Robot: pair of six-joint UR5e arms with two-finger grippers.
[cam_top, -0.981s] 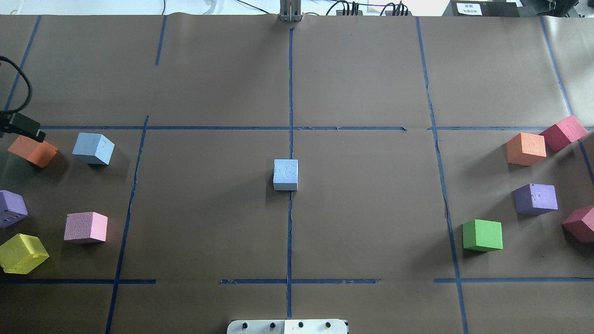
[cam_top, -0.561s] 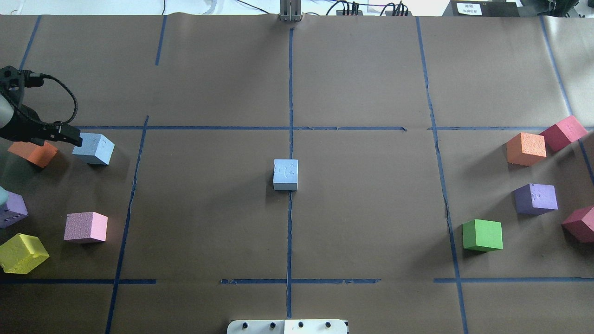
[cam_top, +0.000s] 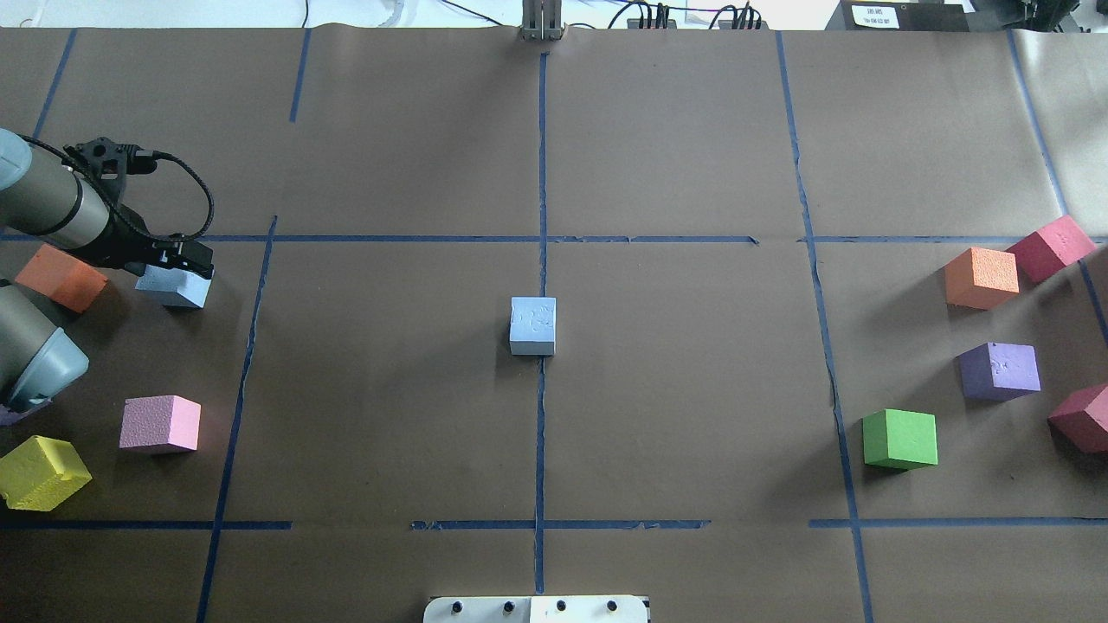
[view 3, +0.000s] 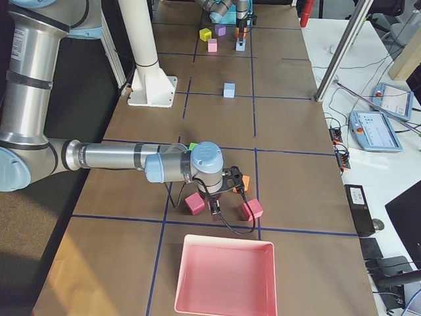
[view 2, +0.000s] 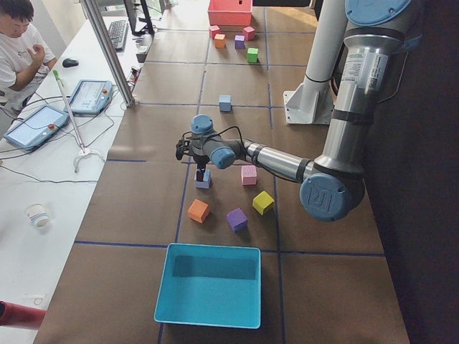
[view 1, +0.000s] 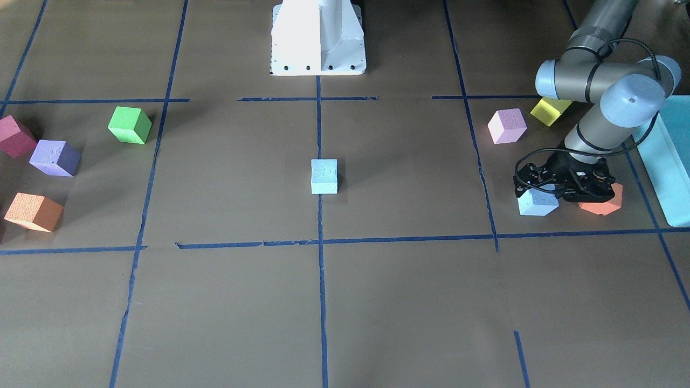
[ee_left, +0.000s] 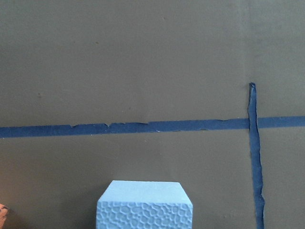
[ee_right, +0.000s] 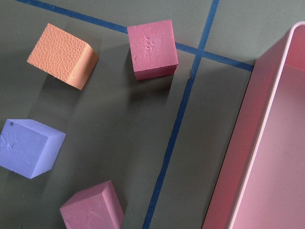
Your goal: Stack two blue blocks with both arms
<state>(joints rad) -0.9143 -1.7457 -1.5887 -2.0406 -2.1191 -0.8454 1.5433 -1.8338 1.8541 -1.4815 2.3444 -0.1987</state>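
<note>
blue-taped brown paper is covering the table [cam_top: 675,156]. the centre blue block [cam_top: 532,326] is sitting mid-table, the second blue block [cam_top: 177,292] lying at its nine o'clock (overhead view). the left arm [cam_top: 52,208] is bending low, left gripper [cam_top: 179,262] hanging over that block, right gripper [view 3: 214,207] hovering by red cubes [view 3: 195,203]; neither's opening is showing.

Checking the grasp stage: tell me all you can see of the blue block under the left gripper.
The blue block is a light-blue foam cube with a pebbled surface, resting flat on the brown paper, nearly square to the tape lines. The left gripper sits over its top; contact cannot be judged. An orange block lies beside it, apart.
</note>
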